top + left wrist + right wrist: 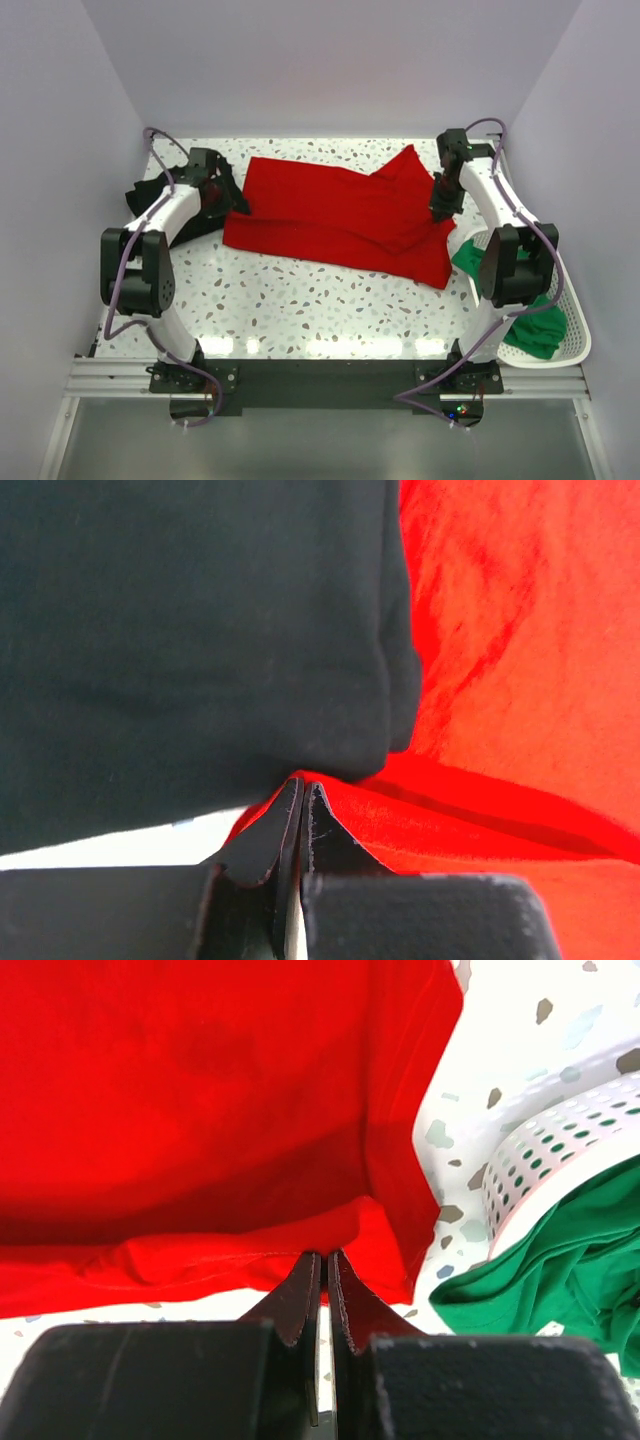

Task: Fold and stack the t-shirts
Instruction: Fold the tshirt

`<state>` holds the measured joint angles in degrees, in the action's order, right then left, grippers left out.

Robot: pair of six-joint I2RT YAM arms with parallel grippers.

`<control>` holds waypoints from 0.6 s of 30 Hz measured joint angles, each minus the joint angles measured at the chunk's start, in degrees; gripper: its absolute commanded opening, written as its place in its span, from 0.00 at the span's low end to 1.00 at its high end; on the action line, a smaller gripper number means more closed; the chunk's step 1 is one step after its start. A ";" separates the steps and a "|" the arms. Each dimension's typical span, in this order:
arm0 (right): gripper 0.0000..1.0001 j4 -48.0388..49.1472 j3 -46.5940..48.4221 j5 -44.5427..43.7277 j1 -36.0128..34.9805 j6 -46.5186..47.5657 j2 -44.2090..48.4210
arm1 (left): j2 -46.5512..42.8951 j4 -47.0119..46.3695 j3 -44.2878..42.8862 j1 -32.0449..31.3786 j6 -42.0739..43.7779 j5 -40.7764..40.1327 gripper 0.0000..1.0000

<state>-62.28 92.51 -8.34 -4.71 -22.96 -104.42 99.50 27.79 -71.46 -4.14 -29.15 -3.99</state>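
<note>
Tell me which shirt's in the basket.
The green shirt, spilling over the basket rim on the right; the red shirt is spread mid-table, the black shirt bunched far left.

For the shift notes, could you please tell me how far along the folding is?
Done: no stack yet. In hand: left gripper and right gripper pinch opposite ends of the spread red t-shirt. Remaining: the black t-shirt beside it and the green t-shirt spilling from the basket.
</note>
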 measured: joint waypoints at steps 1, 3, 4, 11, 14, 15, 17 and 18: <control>0.00 -0.04 0.28 -0.07 0.20 0.17 -0.28 | 0.52 -0.02 -0.59 0.00 0.26 0.15 0.00; 0.00 -0.02 0.66 -0.11 0.37 0.61 -0.96 | 1.79 -0.02 -1.92 0.00 0.50 0.52 0.00; 0.00 -0.07 0.92 -0.11 0.39 0.83 -1.40 | 2.49 0.00 -2.60 0.00 0.76 0.74 0.00; 0.04 -0.20 3.28 0.11 0.61 1.81 -6.21 | 5.81 0.11 -5.55 0.00 1.88 2.08 0.32; 0.40 -0.81 7.45 0.35 0.61 2.14 -9.75 | 6.36 0.00 -7.32 0.00 2.25 2.58 0.60; 0.50 -1.03 8.96 0.42 0.61 2.25 -10.64 | 6.36 -0.04 -7.78 0.00 1.92 2.71 0.64; 0.64 -1.92 13.51 0.61 0.61 2.58 -13.05 | 6.36 -0.13 -8.83 -0.02 1.84 2.84 0.70; 0.66 -2.01 15.43 0.85 0.61 2.64 -13.86 | 6.34 -0.37 -9.22 -0.13 1.81 2.95 0.73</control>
<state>-64.29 107.94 -7.49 -4.10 -20.32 -118.28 105.84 27.42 -80.68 -4.27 -27.33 -1.04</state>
